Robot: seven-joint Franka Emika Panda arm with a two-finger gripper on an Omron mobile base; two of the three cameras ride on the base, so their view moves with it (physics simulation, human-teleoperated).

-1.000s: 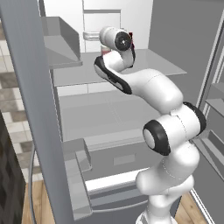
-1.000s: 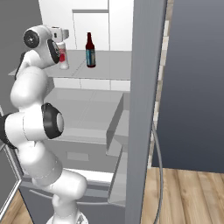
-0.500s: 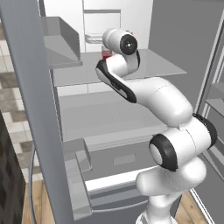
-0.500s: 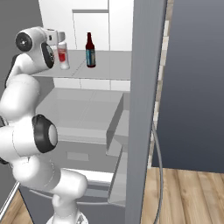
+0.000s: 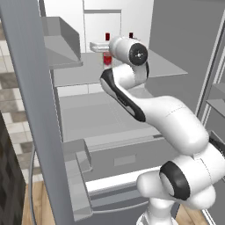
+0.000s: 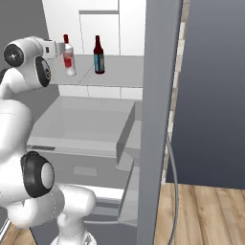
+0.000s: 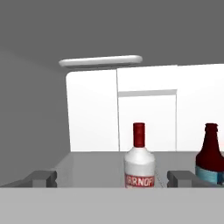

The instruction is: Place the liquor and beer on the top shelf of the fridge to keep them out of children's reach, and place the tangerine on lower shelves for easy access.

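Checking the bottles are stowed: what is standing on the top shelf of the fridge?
The liquor and the beer stand upright on the top shelf, with the open gripper at the liquor. The shelf's far left is hidden by the arm.

A light brown wooden plank floor (image 6: 206, 215) fills the lower right corner of the right base view. A thin grey door handle arcs above it. Grey and beige stone wall tiles (image 5: 9, 114) line the left base view's left edge.
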